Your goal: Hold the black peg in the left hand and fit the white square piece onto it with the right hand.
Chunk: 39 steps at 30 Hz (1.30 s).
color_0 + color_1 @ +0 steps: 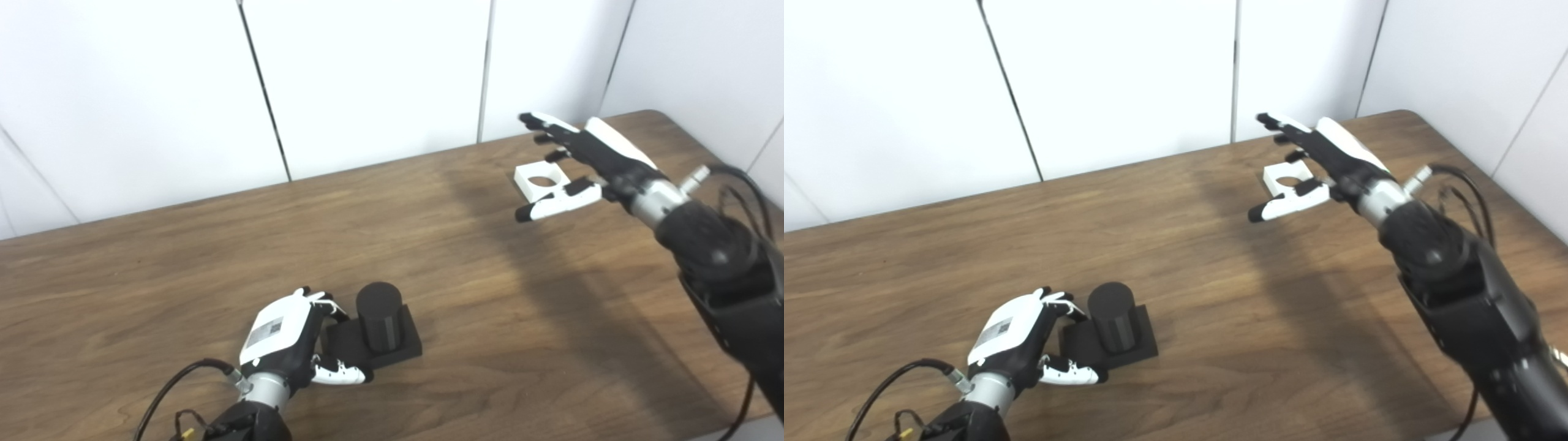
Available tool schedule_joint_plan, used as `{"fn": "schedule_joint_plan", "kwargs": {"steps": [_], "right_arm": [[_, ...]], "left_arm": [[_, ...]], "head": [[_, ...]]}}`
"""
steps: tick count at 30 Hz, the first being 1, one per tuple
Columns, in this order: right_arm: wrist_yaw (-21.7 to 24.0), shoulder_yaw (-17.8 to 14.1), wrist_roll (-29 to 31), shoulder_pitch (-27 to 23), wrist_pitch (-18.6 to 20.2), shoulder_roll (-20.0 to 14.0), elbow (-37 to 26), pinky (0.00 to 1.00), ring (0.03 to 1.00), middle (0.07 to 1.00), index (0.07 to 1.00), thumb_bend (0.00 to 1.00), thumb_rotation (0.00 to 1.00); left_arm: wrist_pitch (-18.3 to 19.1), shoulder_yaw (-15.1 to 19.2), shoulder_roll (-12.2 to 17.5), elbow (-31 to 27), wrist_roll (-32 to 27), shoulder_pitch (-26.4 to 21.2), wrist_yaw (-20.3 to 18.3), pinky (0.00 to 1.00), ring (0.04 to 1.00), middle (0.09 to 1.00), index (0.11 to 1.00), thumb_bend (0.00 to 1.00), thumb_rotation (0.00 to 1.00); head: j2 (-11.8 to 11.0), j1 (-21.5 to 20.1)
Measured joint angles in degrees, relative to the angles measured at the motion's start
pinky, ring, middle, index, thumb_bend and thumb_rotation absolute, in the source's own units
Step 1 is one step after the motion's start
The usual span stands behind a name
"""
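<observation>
Left eye view, early stage: left hand [288, 343] grasps black peg [380, 324] base, lower centre; right hand [582, 162], fingers spread, reaches over white square piece [539, 180] lying upper right. Pickup and fitting remain.

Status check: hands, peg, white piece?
Left hand gripping black peg base. Right hand open over white square piece, still on table. Path clear.
</observation>
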Motion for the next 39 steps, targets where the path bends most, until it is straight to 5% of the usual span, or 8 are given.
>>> {"fn": "schedule_joint_plan", "kwargs": {"steps": [7,22,39], "right_arm": [[8.23,7.96,-10.03,-8.63,0.02,-4.01,8.88,1.00,1.000,1.000,0.946,1.00,0.18],[18.80,23.36,-25.55,-23.05,-5.25,-6.80,27.08,1.00,1.000,1.000,0.875,1.00,0.17],[16.54,28.27,-34.53,-29.13,-14.38,-2.64,44.83,1.00,1.000,1.000,0.859,1.00,0.17]], "left_arm": [[-0.17,0.40,1.42,0.00,-1.27,-0.48,0.04,1.00,1.000,0.903,0.487,0.51,0.06],[-0.42,0.91,2.44,0.31,-3.40,-0.51,1.64,1.00,1.000,0.887,0.486,0.51,0.06],[-0.37,1.13,2.75,-1.00,-2.18,-0.11,-0.03,1.00,1.000,0.901,0.487,0.51,0.06]], "head": [[0.35,-4.14],[2.29,-1.68],[2.81,-0.46]]}}
